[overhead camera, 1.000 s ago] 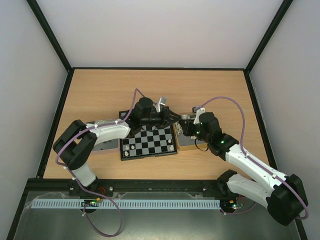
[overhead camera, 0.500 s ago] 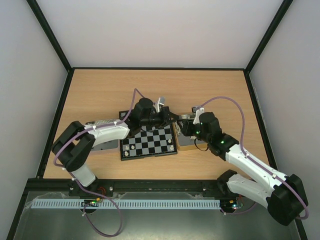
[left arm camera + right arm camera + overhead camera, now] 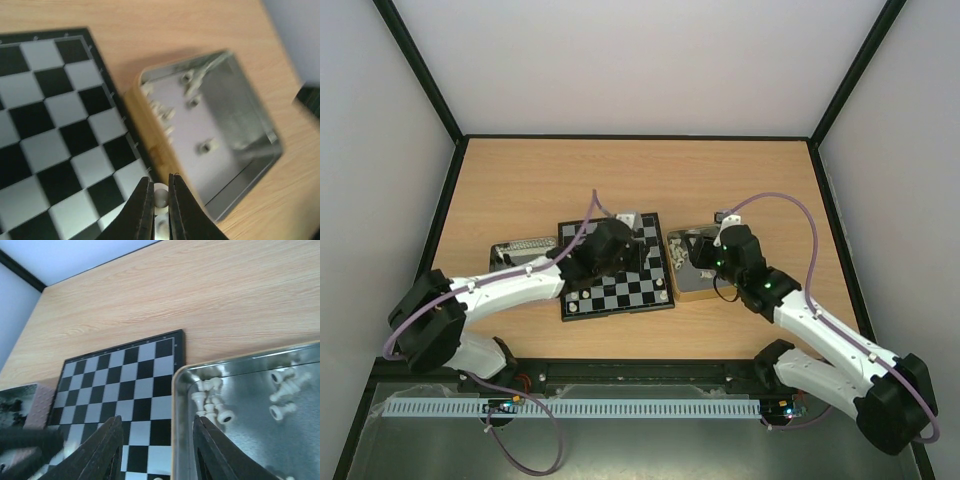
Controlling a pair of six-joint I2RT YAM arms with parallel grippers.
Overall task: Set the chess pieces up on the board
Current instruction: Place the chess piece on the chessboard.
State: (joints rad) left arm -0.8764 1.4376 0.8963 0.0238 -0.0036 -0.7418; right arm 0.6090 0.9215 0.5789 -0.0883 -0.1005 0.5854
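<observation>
The left gripper (image 3: 160, 180) has its jaws pressed together, arm stretched forward. The right gripper (image 3: 157, 420) holds its jaws apart.

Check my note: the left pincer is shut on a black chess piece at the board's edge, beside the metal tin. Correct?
No. The piece in the left pincer is cream-white, not black, as the left wrist view shows. The rest stands: the pincer is shut on it at the edge of the board, beside the metal tin.

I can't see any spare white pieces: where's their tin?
In the top view, the tin sits right of centre, beside the board's right edge, beneath the right pincer.
</observation>
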